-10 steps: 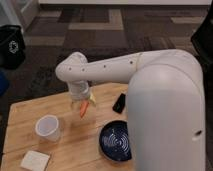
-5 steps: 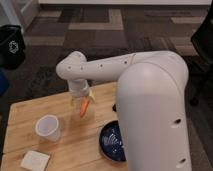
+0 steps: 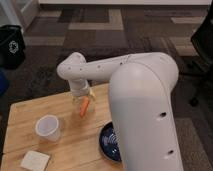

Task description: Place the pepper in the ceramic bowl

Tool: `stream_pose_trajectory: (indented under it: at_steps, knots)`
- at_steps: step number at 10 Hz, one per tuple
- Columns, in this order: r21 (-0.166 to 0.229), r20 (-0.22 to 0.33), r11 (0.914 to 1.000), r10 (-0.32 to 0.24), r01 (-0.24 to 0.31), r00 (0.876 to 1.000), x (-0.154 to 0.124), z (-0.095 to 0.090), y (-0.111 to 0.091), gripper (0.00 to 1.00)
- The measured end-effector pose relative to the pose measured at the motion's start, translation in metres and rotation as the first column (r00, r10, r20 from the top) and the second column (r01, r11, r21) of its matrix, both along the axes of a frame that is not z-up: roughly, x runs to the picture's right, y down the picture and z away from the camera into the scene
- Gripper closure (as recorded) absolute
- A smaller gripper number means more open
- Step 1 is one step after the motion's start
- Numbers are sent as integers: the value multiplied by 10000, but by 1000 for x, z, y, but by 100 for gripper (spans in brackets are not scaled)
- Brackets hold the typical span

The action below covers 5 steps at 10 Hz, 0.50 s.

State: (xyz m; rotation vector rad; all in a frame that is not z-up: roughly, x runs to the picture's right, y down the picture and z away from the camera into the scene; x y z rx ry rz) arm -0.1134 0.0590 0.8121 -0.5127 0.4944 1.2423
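The gripper (image 3: 83, 98) hangs over the middle of the wooden table (image 3: 29, 113), nearer its far edge than its near one. Its 2 fingers are open above the pepper, though the wrist housing hides much of them. The pepper lies on the table, tilted a little, with its narrow tip toward the near edge. Held by 1 end, its length would dangle below the fingers, so it could drop tip-first into a dish without the fingers going in.

The ceramic bowl (image 3: 107, 143) sits by the near right part of the table. Only its left portion shows, because the robot's large white arm (image 3: 150, 100) covers the rest. The pepper is apart from the bowl, toward the far edge and a little to the left, and it is not yet lifted or delivered. A carry toward the near right corner comes before release.

1 white cup (image 3: 48, 128) stands toward the near left, clear of that path. A pale square pad (image 3: 35, 160) lies at the near left corner.
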Motion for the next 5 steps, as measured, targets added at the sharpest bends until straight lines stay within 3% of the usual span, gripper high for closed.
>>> stream_pose_trajectory:
  at_steps: [5]
  knots:
    - [4, 485, 9972, -742, 742, 9961, 1, 20, -8, 35]
